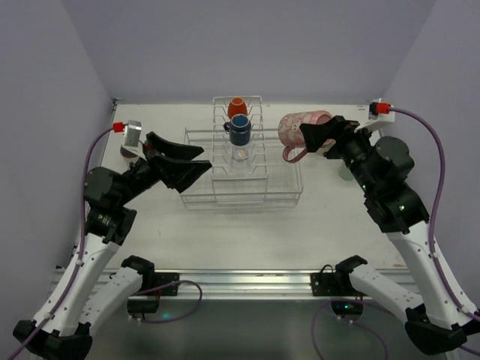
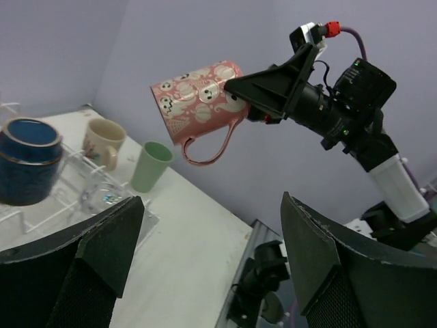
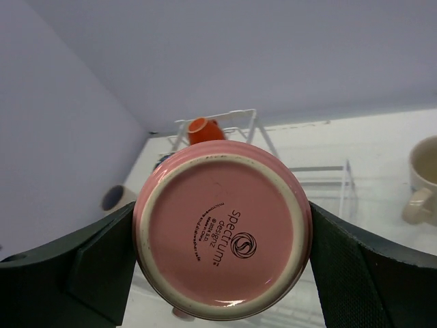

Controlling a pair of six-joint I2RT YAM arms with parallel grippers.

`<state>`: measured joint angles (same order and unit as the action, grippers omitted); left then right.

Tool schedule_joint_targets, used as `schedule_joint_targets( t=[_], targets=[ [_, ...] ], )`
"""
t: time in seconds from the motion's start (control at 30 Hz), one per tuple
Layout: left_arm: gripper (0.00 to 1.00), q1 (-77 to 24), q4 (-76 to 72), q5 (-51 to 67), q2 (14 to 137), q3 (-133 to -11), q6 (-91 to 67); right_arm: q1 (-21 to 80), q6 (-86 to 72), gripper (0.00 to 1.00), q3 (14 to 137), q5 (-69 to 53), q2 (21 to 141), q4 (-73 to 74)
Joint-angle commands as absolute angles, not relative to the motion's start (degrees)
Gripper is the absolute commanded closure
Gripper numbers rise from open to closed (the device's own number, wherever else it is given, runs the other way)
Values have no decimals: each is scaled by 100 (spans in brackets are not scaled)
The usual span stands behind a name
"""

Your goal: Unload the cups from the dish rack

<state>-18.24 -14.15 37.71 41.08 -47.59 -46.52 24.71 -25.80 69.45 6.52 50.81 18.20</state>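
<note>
Left arm (image 1: 97,289), right arm (image 1: 427,277): white shell links, black joint housings. Left gripper (image 1: 204,160) and right gripper (image 1: 304,135) are matte black, each with two wedge-shaped fingers (image 2: 102,246) whose inner faces carry a mesh texture. Behind each gripper a red plug (image 1: 382,109) on a white mount. A purple cable (image 1: 437,150) trails back from it along each arm. Green lights (image 2: 355,63) on the black housing behind the right gripper.

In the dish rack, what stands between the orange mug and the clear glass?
The blue mug sits between the orange mug and the glass, in the rack's middle row; the top view shows it.
</note>
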Motion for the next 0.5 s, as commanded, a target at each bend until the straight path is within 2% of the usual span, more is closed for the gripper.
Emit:
schedule_joint_targets(
  t=[0.0,0.17,0.47],
  targets=[
    [13,-2477,-1907,3886,4464,-5289,-5265,2478,-3418,45,6996,-280,4659,739],
    [11,-3874,-1512,2998,5228,-6010,-4747,2479,-4164,46,6847,-1088,4342,229],
    [9,-4289,-1705,2566,6011,-6398,-4544,2478,-5202,45,6223,-2425,4342,-991]
  ],
)
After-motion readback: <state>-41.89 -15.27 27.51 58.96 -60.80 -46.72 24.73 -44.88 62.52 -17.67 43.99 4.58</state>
